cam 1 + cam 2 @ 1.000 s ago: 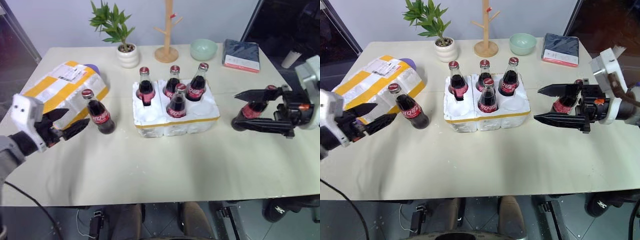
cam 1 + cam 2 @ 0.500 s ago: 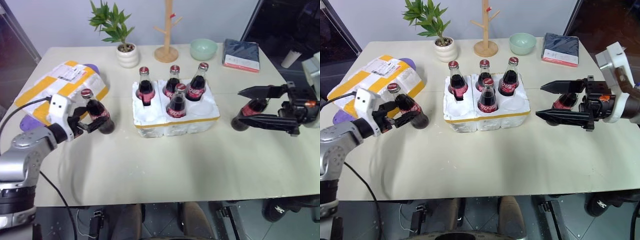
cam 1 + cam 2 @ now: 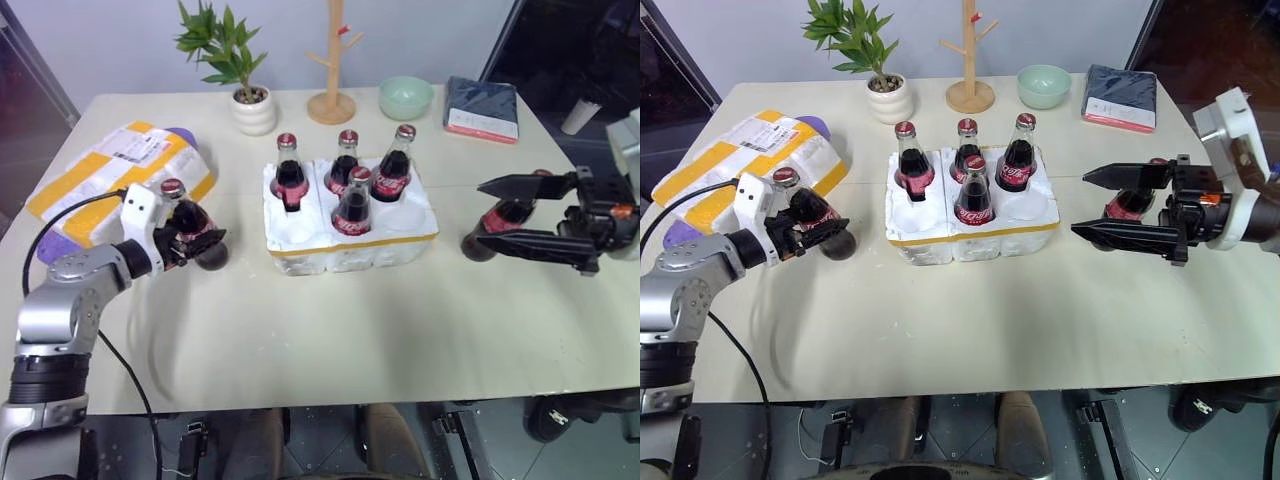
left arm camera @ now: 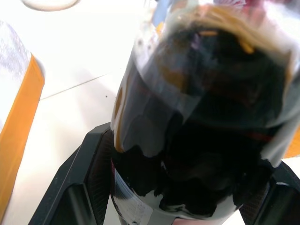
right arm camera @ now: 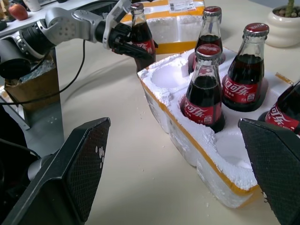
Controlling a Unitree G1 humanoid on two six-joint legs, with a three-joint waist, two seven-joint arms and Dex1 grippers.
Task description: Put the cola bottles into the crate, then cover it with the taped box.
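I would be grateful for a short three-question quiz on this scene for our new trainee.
1. How many cola bottles stand in the crate?
2. True or false: the right gripper is shut on a bottle.
3. What sits between the left gripper's fingers? A: the plant pot. B: the leftmost bottle, beside the taped box. C: the green bowl.
Key: 1. Four. 2. False, it is open. 3. B.

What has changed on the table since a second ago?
The left gripper reached forward and its fingers closed in around the loose glass cola bottle beside the yellow-taped foam box. The right gripper, the white foam crate and its four bottles stayed put.
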